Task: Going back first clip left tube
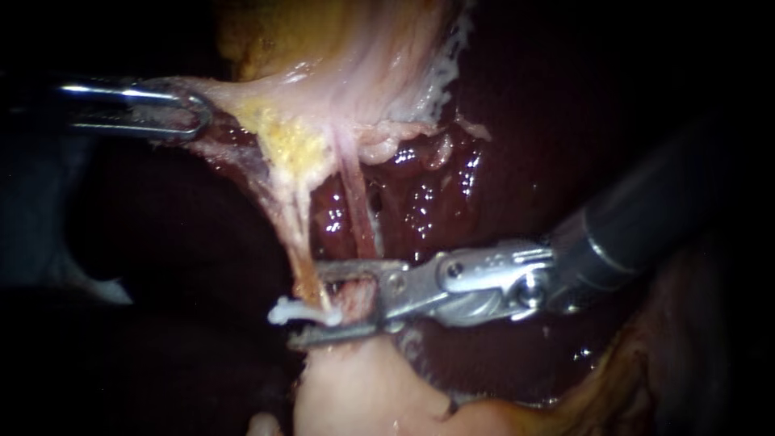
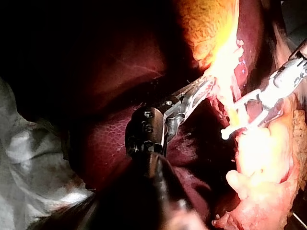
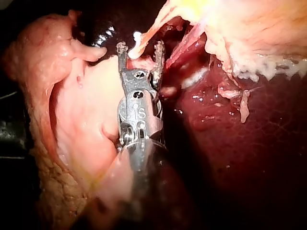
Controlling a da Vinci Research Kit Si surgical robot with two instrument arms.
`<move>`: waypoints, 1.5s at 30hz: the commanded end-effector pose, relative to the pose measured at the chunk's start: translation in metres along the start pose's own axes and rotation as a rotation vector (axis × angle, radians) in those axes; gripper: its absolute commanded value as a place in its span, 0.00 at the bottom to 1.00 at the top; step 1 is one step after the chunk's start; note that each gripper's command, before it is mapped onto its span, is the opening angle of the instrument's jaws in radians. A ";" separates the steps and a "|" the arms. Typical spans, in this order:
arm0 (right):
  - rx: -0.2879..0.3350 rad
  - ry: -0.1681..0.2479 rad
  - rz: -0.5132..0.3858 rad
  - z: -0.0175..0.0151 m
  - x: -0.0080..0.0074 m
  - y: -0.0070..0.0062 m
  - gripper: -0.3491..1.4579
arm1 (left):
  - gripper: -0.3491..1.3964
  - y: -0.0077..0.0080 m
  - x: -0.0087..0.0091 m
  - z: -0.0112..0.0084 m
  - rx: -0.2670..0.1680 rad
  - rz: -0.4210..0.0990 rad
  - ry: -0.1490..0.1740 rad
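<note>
Left tube (image 1: 300, 234), as I see it from here, is a pale yellowish strand that drops from the fatty tissue and passes straight between the right instrument's jaws. The white clip (image 1: 295, 312) lies across it there, with one end poking out just past the jaw tips. Starting from the left, the left instrument (image 1: 184, 113) comes in level with its jaws pressed together on the edge of the gallbladder (image 1: 355, 73). They pinch that pale membrane, which stretches tight from the jaws towards the tubes. Ahead of those jaws and well apart from them, the strand thins as it reaches the clip. Just beside it, on the side nearer the right instrument's shaft, a second pinker strand, the right tube (image 1: 361, 218), passes behind the upper jaw. Behind both strands the wet dark red liver (image 1: 428, 202) glistens. The right instrument (image 1: 315, 300) reaches in from the right with its jaws spread, one above and one below the clipped strand. A clear gap shows between them and they are not squeezing anything. Its own wrist camera shows the same thing: the two jaw tips stand apart with the white clip between them. Under the lower jaw sits a pale, smooth lump of tissue (image 1: 355, 387), close against the instrument.
</note>
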 end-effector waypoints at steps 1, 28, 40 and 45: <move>-0.007 -0.001 -0.006 -0.0011 0.0004 0.0002 0.47 | 0.00 0.0000 0.0000 0.0000 -0.001 -0.002 -0.001; -0.032 -0.047 -0.057 -0.0157 0.0014 0.0022 0.47 | 0.00 -0.0001 0.0000 0.0000 0.002 -0.007 0.001; -0.031 -0.047 -0.057 -0.0158 0.0014 0.0021 0.47 | 0.00 -0.0006 -0.0006 0.0030 0.019 -0.003 0.015; -0.028 -0.046 -0.058 -0.0158 0.0014 0.0021 0.47 | 0.00 -0.0009 -0.0006 0.0046 0.026 0.004 0.026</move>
